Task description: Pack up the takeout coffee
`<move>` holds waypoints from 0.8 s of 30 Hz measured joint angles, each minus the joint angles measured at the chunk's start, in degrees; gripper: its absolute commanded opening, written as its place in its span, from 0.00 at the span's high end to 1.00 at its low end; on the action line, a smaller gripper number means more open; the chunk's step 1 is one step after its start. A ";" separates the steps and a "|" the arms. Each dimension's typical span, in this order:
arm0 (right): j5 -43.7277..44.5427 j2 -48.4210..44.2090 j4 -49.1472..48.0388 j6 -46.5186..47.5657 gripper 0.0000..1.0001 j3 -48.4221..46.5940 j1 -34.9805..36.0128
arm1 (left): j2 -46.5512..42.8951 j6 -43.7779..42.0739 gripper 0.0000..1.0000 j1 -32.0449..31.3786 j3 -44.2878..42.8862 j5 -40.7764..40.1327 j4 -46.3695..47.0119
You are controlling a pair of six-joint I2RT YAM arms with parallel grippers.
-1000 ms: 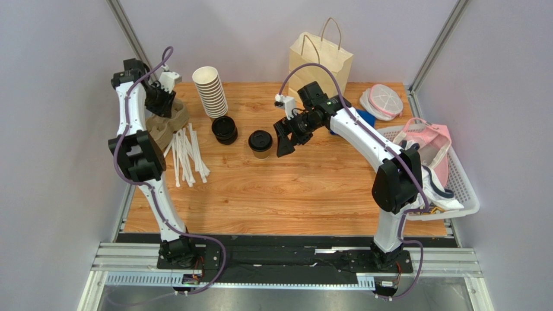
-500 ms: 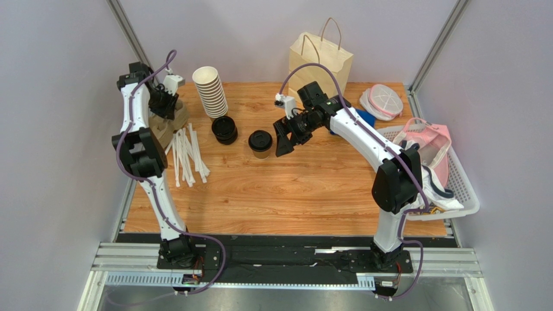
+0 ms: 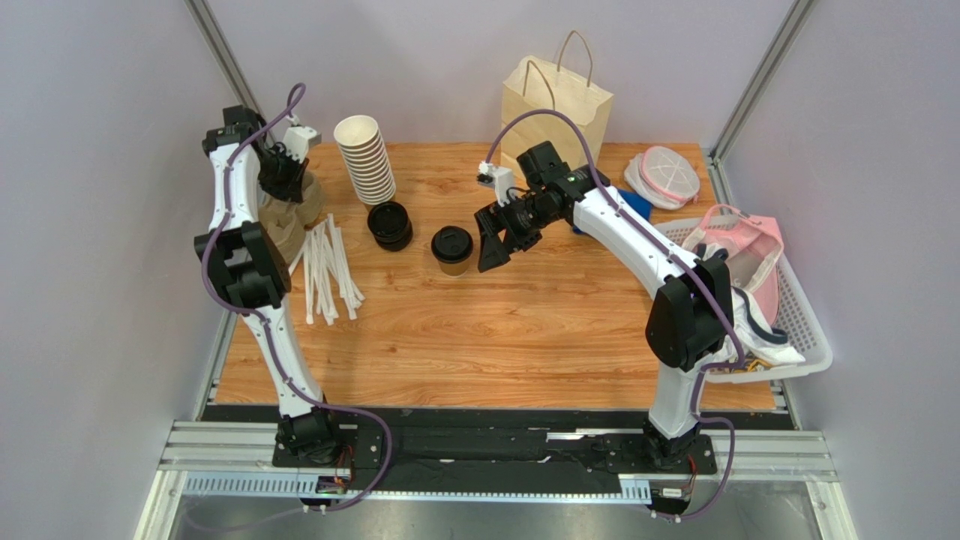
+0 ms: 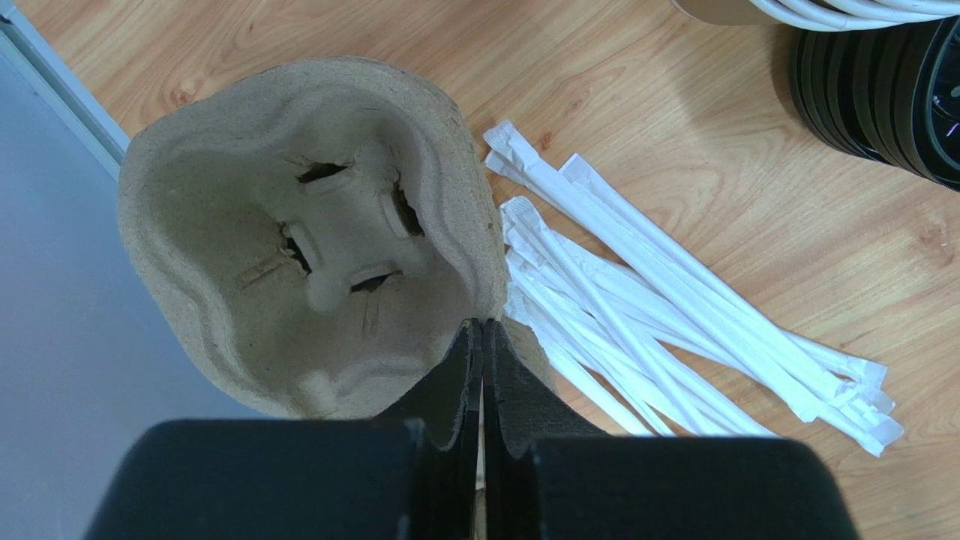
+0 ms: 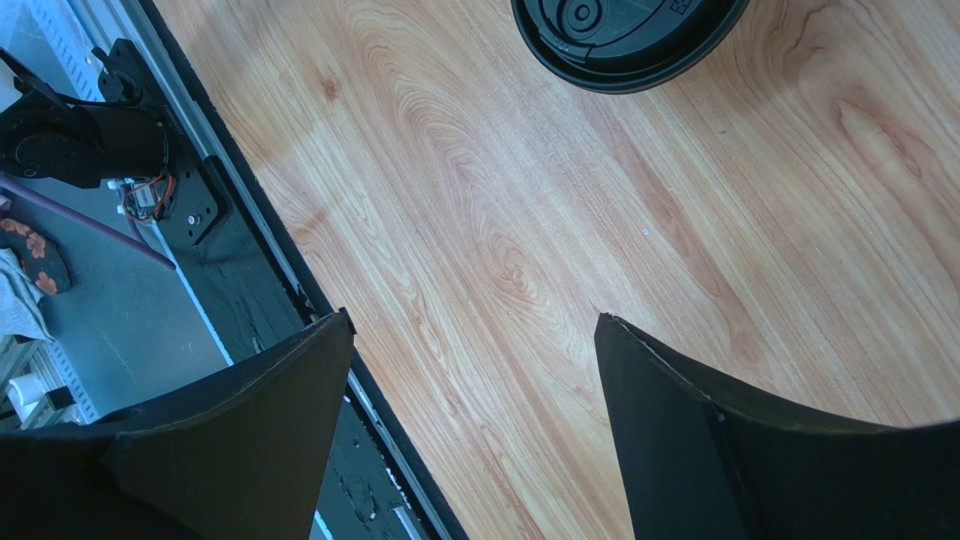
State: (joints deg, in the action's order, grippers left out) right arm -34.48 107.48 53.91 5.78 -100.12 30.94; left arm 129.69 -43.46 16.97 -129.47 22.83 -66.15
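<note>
The right gripper (image 5: 473, 326) hangs wide open and empty, just right of the takeout coffee (image 3: 453, 249), which stands upright on the table (image 3: 507, 326). The left gripper (image 4: 482, 329) is pressed closed and seems to nip the rim of the pulp carrier (image 4: 304, 236), well left of the coffee, past the straws (image 4: 631, 304). The paper bag (image 3: 558, 101) stands behind the coffee. The cup likely has a thin kraft wall that dents, and a press-on lid that could pop. The safest hold is probably across the wall just under the lid, squeezed gently and kept upright.
</note>
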 measured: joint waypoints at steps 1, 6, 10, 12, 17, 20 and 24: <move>-0.07 0.00 0.00 -0.02 0.17 0.00 0.00 | 0.00 0.00 1.00 0.00 0.00 -0.02 0.00; -0.22 0.00 -0.07 -0.09 0.17 0.00 0.00 | -0.37 -0.02 1.00 0.00 0.00 -1.09 0.52; -0.59 0.00 -0.22 -0.42 0.17 0.00 0.00 | -2.05 -0.09 1.00 -0.02 0.02 -3.28 1.97; -0.72 0.00 -0.24 -0.46 0.17 0.00 0.00 | -3.30 -0.20 1.00 -0.02 0.02 -4.44 2.60; -1.01 0.00 -0.44 -0.66 0.17 0.00 0.00 | -6.36 -0.72 1.00 -0.04 0.02 -5.75 3.91; -1.16 0.00 -0.79 -0.90 0.17 0.00 0.00 | -7.28 -0.96 1.00 -0.11 0.11 -6.45 4.72; -1.18 0.00 -1.03 -1.11 0.16 0.00 0.00 | -7.78 -1.03 1.00 -0.11 0.24 -6.99 5.42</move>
State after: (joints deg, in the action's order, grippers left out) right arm -35.66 107.48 52.88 4.67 -100.12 30.94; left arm 121.91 -44.49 16.86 -129.23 15.84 -60.73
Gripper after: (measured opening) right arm 0.832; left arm 0.007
